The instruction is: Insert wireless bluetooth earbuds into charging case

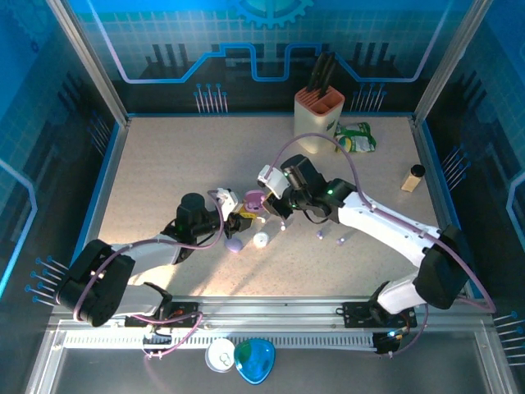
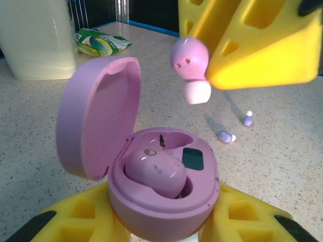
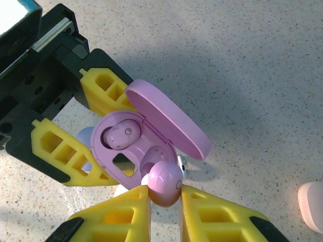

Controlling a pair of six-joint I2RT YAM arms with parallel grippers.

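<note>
- Pincer on the left arm (image 2: 161, 224) is closed partway around the base of the open pink charging case (image 2: 96, 116), whose lid is tilted back.
- 1 pink earbud (image 2: 156, 171) sits inside the case, beside an open well.
- Right pincer (image 3: 164, 195) is pinched almost closed on a second pink earbud (image 3: 164, 177), just above that well.
- 2 lilac earbuds (image 2: 226, 136) lie loose on the worktop (image 2: 282, 161) beyond.

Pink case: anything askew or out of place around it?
Nothing damaged. The pink case sits open in the left gripper, one earbud seated, one slot empty. Two loose earbuds lie scattered on the table beyond it.
</note>
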